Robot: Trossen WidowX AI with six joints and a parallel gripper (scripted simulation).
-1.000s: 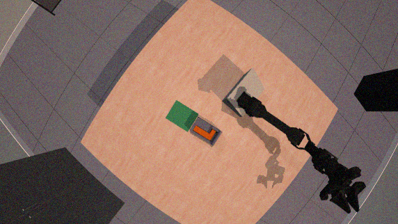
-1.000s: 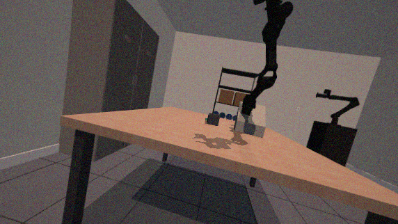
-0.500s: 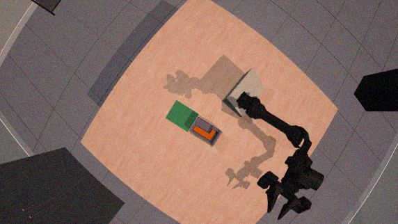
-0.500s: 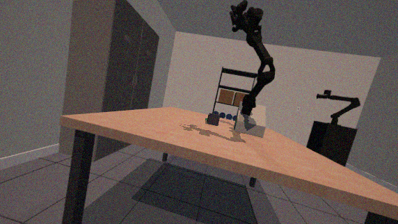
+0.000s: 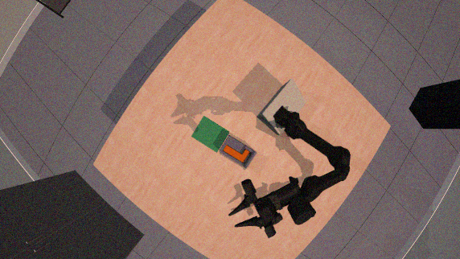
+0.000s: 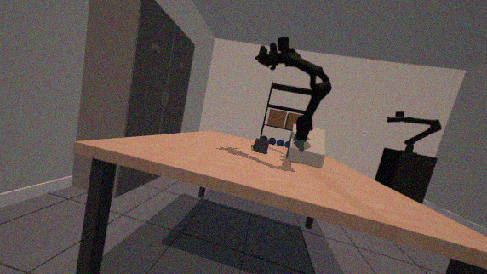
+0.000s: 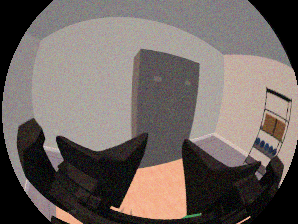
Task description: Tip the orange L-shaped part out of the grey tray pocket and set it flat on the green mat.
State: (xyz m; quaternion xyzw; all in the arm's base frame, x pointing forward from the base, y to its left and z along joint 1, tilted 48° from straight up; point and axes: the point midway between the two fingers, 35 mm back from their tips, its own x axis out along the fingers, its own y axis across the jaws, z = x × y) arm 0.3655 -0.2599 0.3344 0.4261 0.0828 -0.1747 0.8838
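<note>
The orange L-shaped part lies flush in the grey tray on the counter, beside the green mat. The gripper hangs high, well apart from the tray, jaws partly spread, pinching nothing

Arm raised high, claw half-parted, empty
</note>
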